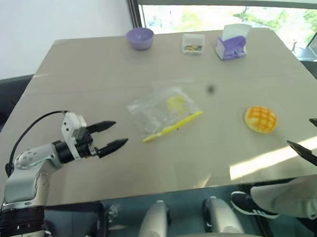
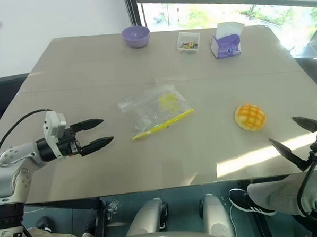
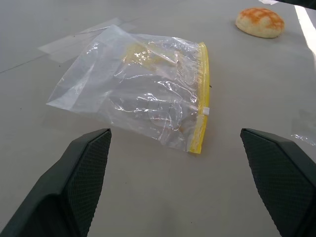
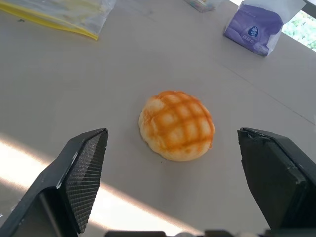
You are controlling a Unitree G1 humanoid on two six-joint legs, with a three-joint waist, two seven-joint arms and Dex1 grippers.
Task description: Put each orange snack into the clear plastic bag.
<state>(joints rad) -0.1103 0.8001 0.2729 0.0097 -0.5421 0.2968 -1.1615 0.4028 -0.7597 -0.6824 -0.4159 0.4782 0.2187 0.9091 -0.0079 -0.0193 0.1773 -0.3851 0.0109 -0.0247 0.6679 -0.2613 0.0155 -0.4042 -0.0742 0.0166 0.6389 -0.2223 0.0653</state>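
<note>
Left eye view: one orange snack [image 1: 260, 118], one clear plastic bag [image 1: 163, 112].

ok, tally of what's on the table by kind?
Bun: 1
Plastic bag: 1
Purple bowl: 1
Small clear box: 1
Tissue box: 1
Total: 5
</note>
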